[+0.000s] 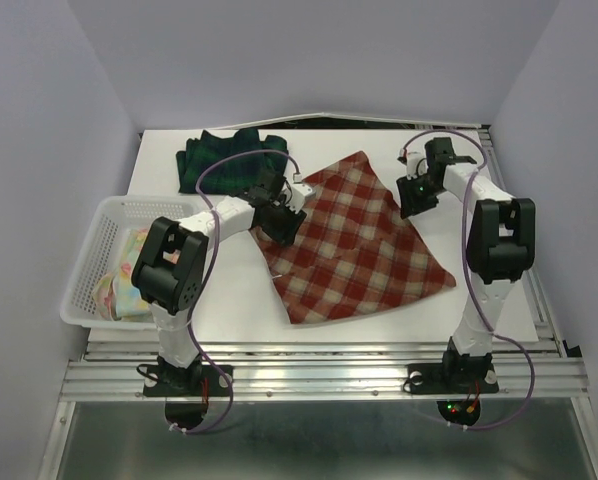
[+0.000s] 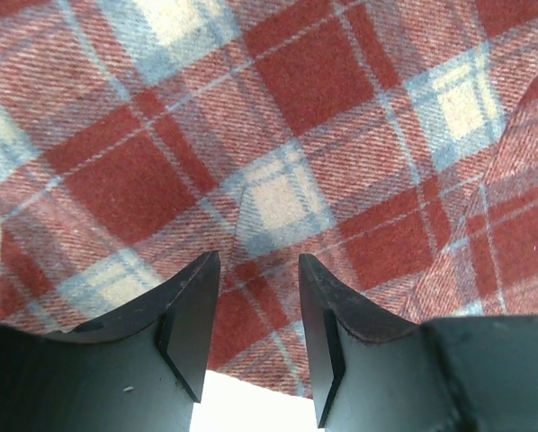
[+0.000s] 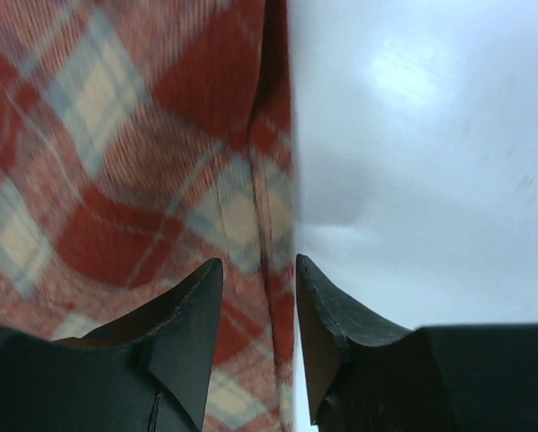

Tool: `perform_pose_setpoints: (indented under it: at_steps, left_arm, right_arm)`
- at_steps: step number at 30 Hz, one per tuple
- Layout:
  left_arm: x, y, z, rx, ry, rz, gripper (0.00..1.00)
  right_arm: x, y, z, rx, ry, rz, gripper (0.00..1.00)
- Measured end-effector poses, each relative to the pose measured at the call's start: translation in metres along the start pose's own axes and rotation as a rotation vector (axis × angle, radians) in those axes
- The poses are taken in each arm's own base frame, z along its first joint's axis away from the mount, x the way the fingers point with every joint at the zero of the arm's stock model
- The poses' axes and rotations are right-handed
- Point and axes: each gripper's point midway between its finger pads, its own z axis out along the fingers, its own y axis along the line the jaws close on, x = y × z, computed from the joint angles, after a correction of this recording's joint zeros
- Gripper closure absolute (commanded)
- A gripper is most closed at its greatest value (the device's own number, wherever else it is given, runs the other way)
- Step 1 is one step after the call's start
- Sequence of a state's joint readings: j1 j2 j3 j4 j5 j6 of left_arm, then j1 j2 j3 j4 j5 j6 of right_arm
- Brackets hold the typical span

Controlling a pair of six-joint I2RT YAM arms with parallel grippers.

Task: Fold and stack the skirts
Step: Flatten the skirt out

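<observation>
The red-and-cream plaid skirt (image 1: 354, 235) lies spread flat on the white table (image 1: 239, 290). My left gripper (image 1: 279, 222) is open over its left edge; the left wrist view shows the plaid cloth (image 2: 278, 126) just past the fingertips, nothing between them. My right gripper (image 1: 415, 197) is open over the skirt's right edge, the hem (image 3: 269, 207) lying between and below the fingers. The dark green-navy plaid skirt (image 1: 224, 160) lies folded at the back left. The pastel flowered skirt (image 1: 119, 280) sits crumpled in the basket.
A white mesh basket (image 1: 94, 250) stands at the table's left edge. Purple-grey walls enclose the table on three sides. An aluminium rail (image 1: 329, 375) runs along the front by the arm bases.
</observation>
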State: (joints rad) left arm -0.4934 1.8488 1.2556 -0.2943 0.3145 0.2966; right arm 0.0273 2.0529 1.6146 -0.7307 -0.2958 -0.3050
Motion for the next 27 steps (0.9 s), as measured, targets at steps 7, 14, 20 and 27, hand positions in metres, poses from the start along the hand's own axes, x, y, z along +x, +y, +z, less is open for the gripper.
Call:
perform_pose_setpoints:
  at_steps: [7,14,20,27]
  left_arm:
    - [0.006,0.0,0.01,0.007,0.015,-0.009,0.48]
    - [0.011,0.0,0.015,0.014,0.032,-0.016,0.48]
    - [0.011,0.0,0.016,0.013,0.033,-0.016,0.48]
    - [0.014,0.001,0.019,0.012,0.041,-0.019,0.48]
  right_arm:
    - [0.034,0.004,-0.006,0.015,0.06,-0.025,0.6]
    - [0.035,0.004,-0.003,0.009,0.065,-0.028,0.64]
    - [0.04,0.005,0.005,-0.011,0.084,-0.021,0.72]
    - [0.042,0.007,0.009,-0.025,0.09,-0.019,0.95]
